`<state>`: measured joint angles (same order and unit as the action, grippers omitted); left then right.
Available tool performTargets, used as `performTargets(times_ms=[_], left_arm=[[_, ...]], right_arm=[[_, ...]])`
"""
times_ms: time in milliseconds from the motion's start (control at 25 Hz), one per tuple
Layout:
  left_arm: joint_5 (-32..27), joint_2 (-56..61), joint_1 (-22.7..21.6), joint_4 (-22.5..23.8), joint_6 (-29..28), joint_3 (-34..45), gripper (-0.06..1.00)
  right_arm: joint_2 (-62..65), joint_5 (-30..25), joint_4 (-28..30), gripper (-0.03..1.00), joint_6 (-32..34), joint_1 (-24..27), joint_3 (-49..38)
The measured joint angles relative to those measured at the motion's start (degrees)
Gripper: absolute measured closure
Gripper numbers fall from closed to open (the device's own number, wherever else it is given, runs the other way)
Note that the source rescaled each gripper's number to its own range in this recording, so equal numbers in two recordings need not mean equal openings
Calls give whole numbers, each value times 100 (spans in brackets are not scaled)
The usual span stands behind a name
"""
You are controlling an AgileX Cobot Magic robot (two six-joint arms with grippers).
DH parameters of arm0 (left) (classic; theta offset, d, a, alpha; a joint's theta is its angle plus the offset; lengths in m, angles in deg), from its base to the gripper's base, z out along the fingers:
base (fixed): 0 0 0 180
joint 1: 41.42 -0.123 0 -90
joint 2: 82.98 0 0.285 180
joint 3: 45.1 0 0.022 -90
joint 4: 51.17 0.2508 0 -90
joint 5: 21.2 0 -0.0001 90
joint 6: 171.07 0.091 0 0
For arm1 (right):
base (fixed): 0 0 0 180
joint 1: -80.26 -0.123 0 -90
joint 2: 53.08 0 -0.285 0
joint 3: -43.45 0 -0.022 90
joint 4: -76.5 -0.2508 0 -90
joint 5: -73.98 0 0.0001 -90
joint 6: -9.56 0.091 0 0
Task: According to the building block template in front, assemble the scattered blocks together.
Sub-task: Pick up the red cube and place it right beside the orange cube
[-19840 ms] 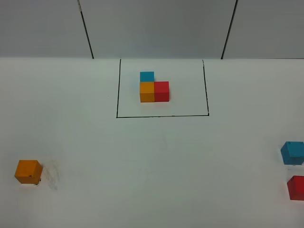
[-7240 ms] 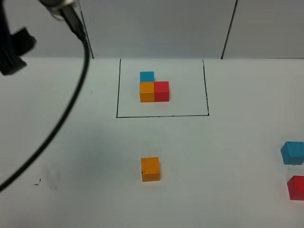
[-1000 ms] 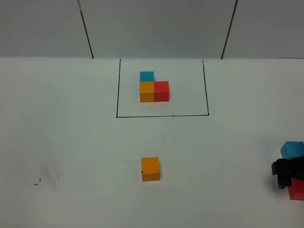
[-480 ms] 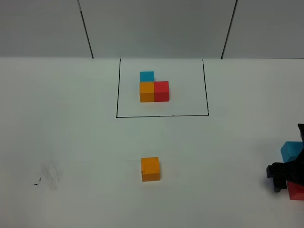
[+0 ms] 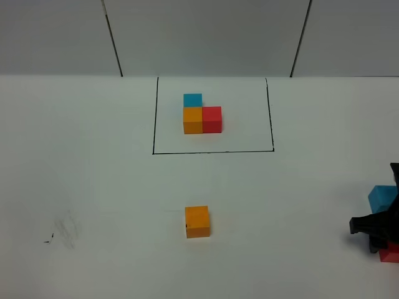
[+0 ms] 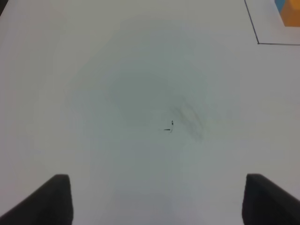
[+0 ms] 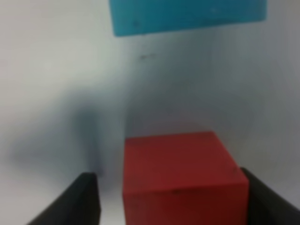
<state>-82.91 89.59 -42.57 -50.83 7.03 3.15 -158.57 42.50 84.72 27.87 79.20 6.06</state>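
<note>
Right wrist view: right end effector point(image 7: 178, 199), spread, flanks the matte red cube point(image 7: 180, 173); one light blue cube point(image 7: 187, 14) lies just beyond, apart. One orange cube point(image 5: 197, 222) sits mid-counter point(image 5: 93, 174), near the black-outlined, L-shaped three-cube building block template point(image 5: 201, 115). Left end effector point(image 6: 161, 201) is spread above smudged white counter.

You have no writing, number or brand to read here: the black outline point(image 5: 212, 151) and the tiny scribble point(image 6: 169, 126) on the table point(image 5: 93, 156) spell nothing legible.
</note>
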Motion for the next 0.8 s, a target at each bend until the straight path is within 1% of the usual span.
performTargets(times_ms=[80, 120, 640, 720, 800], left_arm=[[0, 0, 0, 0, 0, 4, 32], [0, 0, 0, -34, 0, 4, 32], [0, 0, 0, 0, 0, 4, 32], [0, 0, 0, 0, 0, 4, 32], [0, 0, 0, -34, 0, 4, 32]], right_arm=[[0, -19, 0, 95, 0, 0, 0], [0, -19, 0, 96, 0, 0, 0], [33, -35, 92, 96, -21, 0, 0], [191, -138, 105, 96, -144, -41, -3], [465, -333, 111, 96, -321, -184, -3]])
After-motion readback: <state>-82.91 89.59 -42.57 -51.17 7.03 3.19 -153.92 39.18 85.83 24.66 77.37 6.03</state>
